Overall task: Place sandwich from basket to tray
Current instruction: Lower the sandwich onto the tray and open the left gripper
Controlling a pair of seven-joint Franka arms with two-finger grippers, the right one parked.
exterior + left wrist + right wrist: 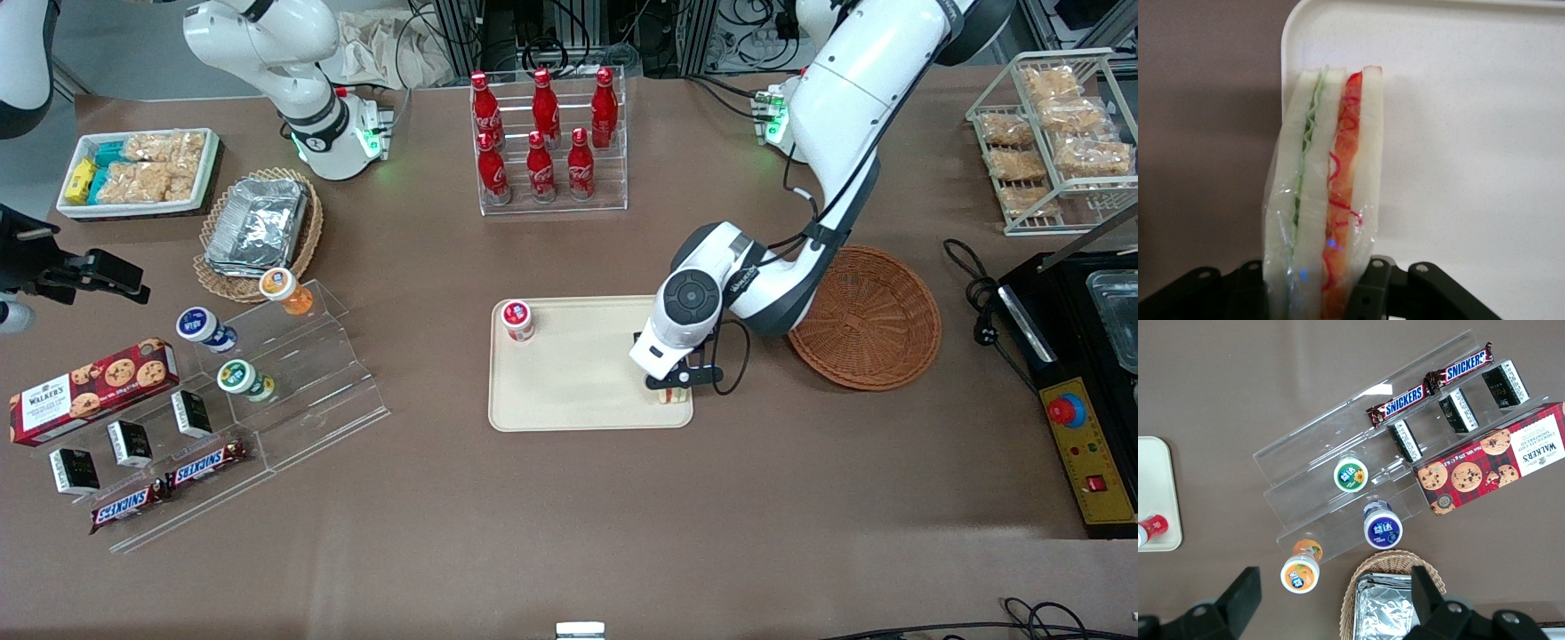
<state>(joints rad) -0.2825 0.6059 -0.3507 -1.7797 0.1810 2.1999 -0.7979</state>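
With the sandwich (1325, 193) clamped between my fingers (1368, 287), I have my gripper (674, 384) low over the tray (569, 373), at the corner nearest the front camera on the working arm's end.

- Grip: narrow, both pads pressed on the outer bread faces through the clear wrap. Wedge stands on edge, cut face with green and red-orange filling turned toward my wrist camera.
- Long axis of the wedge runs straight out from the fingers, along the tray's short edge.
- Position: the wedge sits right at the tray's rounded corner. One bread slice looks to lie over the rim line, the rest over cream surface. Bare table just beside it.
- Contact with tray floor: cannot tell; the lower edge is hidden from both views.
- Basket (867, 316) lies empty, toward the working arm's end, just beside the tray.
- A red-capped cup (516, 320) stands at another corner of the tray, well apart from me.

Judgement: the release turns on that rim margin. A small shift toward the tray's middle before opening would keep the wedge from tipping onto the table.
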